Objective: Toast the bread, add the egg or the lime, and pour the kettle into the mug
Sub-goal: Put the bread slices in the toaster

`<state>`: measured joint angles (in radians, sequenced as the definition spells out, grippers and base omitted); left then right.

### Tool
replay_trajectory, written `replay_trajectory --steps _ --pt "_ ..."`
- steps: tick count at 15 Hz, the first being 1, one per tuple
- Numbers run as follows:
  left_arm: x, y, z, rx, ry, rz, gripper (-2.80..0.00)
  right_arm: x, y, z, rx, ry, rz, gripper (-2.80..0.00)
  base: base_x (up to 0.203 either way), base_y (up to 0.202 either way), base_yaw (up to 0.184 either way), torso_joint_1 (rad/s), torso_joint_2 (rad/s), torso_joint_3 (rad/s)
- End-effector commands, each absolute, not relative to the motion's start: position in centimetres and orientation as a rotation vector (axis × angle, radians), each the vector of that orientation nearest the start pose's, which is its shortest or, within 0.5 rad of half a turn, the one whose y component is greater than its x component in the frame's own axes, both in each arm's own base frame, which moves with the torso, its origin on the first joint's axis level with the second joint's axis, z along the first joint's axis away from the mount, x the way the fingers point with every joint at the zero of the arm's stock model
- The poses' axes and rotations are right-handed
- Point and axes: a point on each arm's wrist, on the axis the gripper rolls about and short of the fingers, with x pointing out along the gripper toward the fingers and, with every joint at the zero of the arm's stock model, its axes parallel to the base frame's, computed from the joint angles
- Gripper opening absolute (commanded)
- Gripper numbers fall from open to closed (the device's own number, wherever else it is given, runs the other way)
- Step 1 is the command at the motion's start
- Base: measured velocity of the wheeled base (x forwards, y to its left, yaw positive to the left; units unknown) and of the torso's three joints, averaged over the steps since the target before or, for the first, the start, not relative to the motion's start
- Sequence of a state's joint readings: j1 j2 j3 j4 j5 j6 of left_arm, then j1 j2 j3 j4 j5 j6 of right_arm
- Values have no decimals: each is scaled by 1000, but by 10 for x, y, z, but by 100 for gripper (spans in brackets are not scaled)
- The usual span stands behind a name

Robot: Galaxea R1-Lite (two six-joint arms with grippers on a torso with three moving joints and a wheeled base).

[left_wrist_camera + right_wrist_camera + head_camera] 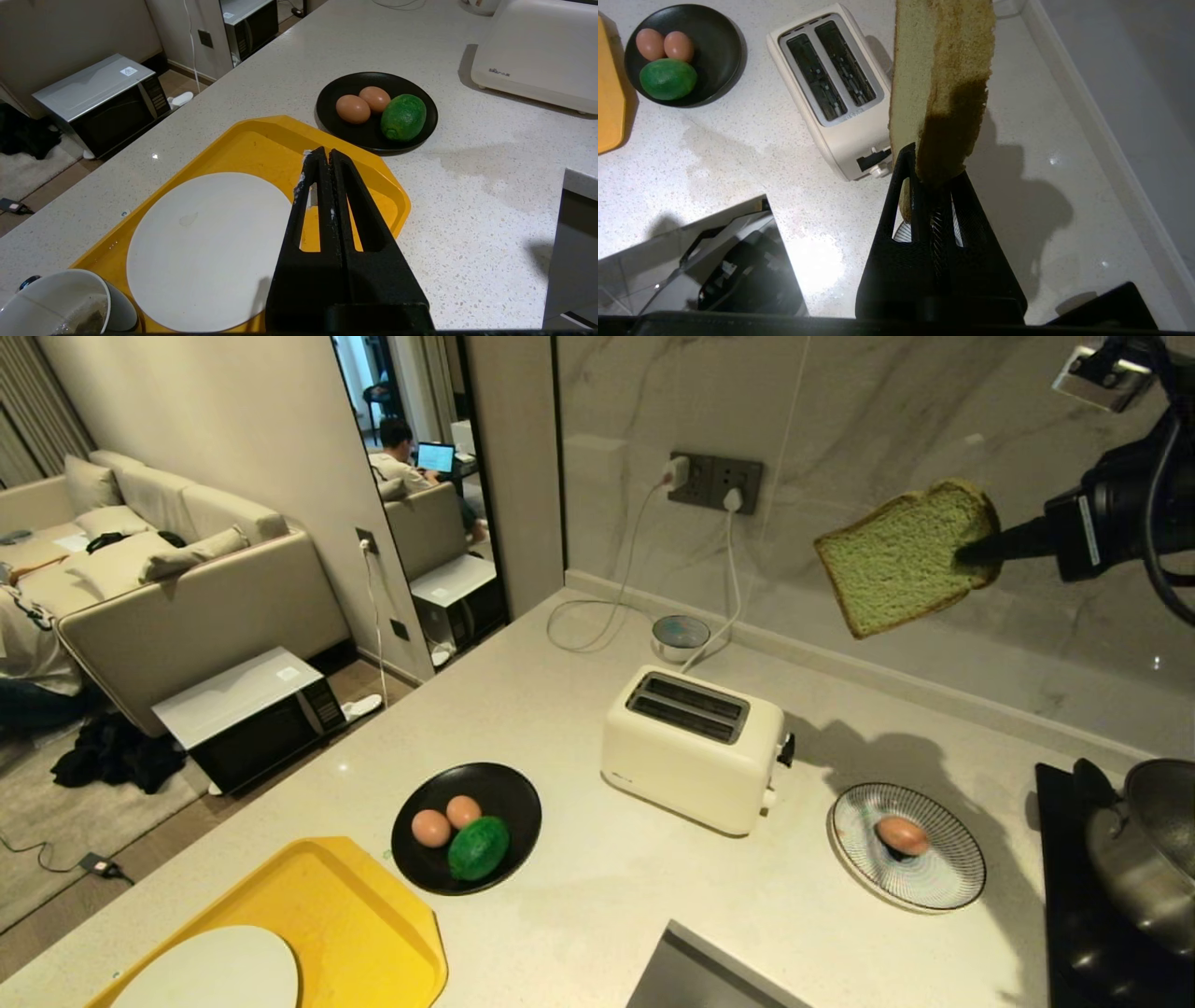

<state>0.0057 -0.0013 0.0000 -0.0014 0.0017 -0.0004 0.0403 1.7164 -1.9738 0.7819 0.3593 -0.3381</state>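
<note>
One slice aloft, toaster waiting

I hold the square pale-green bread slice (901, 558) by one crust edge — right gripper (971, 556) clamped on it, high above the cream two-slot toaster (691, 747). It looks soft, light, crushable — I'd grip gently. Left gripper (322, 156) rests closed, empty, over the yellow plastic tray (261, 140).

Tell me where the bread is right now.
In the head view the bread hangs in the air at upper right, pinched by the right gripper, above and to the right of the toaster.

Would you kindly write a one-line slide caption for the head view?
Right claw holds the bread high above the toaster; one egg waits on a striped plate.
</note>
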Motion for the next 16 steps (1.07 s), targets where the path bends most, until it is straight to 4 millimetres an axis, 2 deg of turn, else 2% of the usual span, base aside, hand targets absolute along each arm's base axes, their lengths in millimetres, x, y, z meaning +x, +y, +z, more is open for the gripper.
replay_trajectory --steps 1,5,7,9,14,16 --pt "-23 0 76 -1 -3 8 -280 293 23 355 -242 475 491 -280 0 0 0 0 0 0" --pt "-23 0 76 -1 -3 8 -280 297 29 346 -331 511 507 -280 0 0 0 0 0 0" --pt "-23 0 76 0 -3 8 -280 296 31 346 -412 515 474 -280 0 0 0 0 0 0" --pt "-23 0 76 0 -3 8 -280 296 32 347 -419 504 469 -280 0 0 0 0 0 0" --pt "-23 0 76 0 -3 8 -280 321 35 339 -476 436 490 -280 0 0 0 0 0 0" --pt "-23 0 76 -2 -3 8 -280 326 44 333 -503 436 534 -280 0 0 0 0 0 0"
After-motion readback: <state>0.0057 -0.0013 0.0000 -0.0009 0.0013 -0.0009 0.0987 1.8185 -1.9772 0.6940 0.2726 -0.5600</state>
